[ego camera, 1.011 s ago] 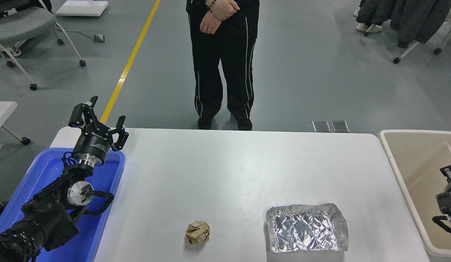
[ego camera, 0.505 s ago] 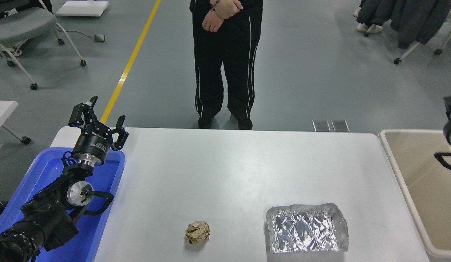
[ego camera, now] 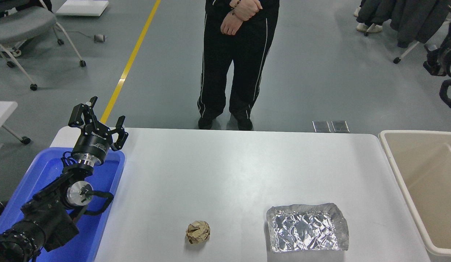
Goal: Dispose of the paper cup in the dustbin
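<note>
While the left hand (ego camera: 98,120) hangs parked over the tray (ego camera: 101,218) at the bench's (ego camera: 229,174) left edge, fingers spread and empty, only part of the right arm (ego camera: 445,62) shows at the upper right; its hand is out of view. Cup not visible. Bin (ego camera: 396,171) stands at the right edge. Paper ball (ego camera: 198,232) and foil (ego camera: 307,227) lie near the front edge.

The black left arm enters from the lower left corner and reaches up and away from the camera, its silver wrist joint showing partway along. Its black left gripper (ego camera: 98,118) points toward the far side, its fingers (ego camera: 120,128) spread apart with nothing between them. Of the black right arm (ego camera: 445,63) only a rounded joint and a loop of cable show at the upper right edge; its gripper lies outside the picture.
</note>
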Action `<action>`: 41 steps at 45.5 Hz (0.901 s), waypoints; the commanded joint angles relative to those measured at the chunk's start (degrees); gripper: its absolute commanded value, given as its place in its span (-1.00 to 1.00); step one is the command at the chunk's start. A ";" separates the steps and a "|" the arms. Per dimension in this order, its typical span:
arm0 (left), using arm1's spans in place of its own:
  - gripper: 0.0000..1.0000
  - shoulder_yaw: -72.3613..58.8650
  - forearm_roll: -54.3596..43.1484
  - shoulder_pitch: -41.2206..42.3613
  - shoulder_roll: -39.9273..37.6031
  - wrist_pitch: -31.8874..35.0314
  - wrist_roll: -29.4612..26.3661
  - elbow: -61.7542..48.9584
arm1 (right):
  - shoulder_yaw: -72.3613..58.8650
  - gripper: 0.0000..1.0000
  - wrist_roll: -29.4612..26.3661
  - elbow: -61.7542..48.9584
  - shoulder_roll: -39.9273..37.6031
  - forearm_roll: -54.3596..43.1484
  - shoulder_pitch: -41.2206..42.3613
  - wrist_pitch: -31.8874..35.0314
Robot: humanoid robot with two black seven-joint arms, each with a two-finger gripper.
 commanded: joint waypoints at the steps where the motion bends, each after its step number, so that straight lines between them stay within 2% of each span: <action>1: 1.00 0.00 0.00 0.00 0.00 0.00 0.00 -0.03 | 16.48 0.98 0.01 6.98 7.35 -0.06 -12.64 5.95; 7: 1.00 0.00 0.00 0.00 0.00 0.00 0.00 -0.03 | 21.50 0.99 0.10 6.71 12.54 -0.15 -19.41 10.00; 12: 1.00 0.00 0.00 0.00 0.00 0.00 0.00 0.06 | 21.59 0.99 0.36 6.36 14.13 -0.23 -22.84 10.97; 16: 1.00 0.00 0.00 0.00 0.00 0.00 0.00 0.06 | 21.51 0.99 2.81 6.27 14.22 -0.23 -24.77 11.23; 28: 1.00 0.00 0.00 0.00 0.00 0.00 0.00 -0.03 | 17.73 0.99 13.54 1.27 14.57 -1.11 -27.41 13.61; 41: 1.00 0.00 0.00 0.00 0.00 0.00 0.00 -0.03 | 13.86 0.98 15.12 -2.52 14.75 -1.03 -27.41 13.70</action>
